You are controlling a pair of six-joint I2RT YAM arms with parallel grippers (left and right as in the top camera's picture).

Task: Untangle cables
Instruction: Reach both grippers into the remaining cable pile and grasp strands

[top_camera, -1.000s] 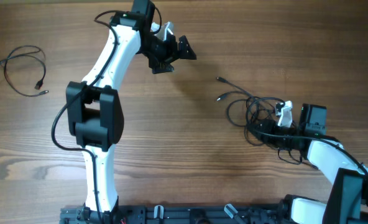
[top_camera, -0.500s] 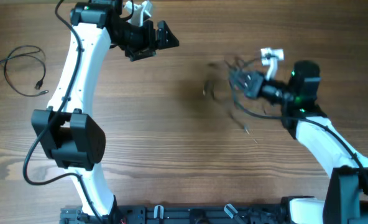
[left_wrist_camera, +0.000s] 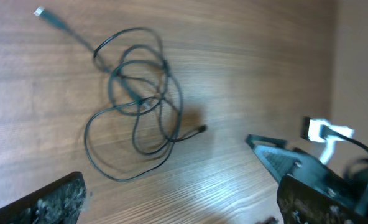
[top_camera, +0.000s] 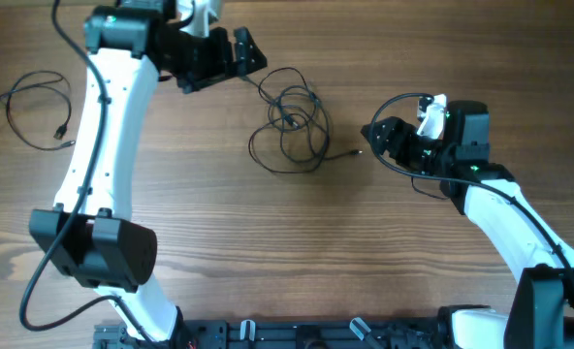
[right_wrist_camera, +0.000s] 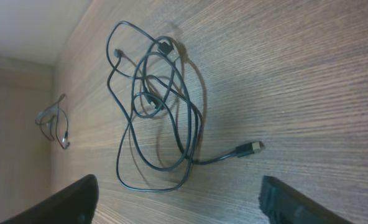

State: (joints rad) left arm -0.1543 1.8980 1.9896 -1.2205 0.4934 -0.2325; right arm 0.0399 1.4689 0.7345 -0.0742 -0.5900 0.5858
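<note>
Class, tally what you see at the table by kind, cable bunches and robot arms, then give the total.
Cable bunches: 2 (middle bunch, left bunch)
Arms: 2 (left arm, right arm)
Total: 4

Wooden table (top_camera: 268, 242) with cords on it.
A tangle of black cables (top_camera: 292, 126) lies centre-far; a looped black cord (top_camera: 35, 107) lies far left.

Bare wood (top_camera: 365, 242) rings the cables (top_camera: 289, 121) — approach seemingly open
</note>
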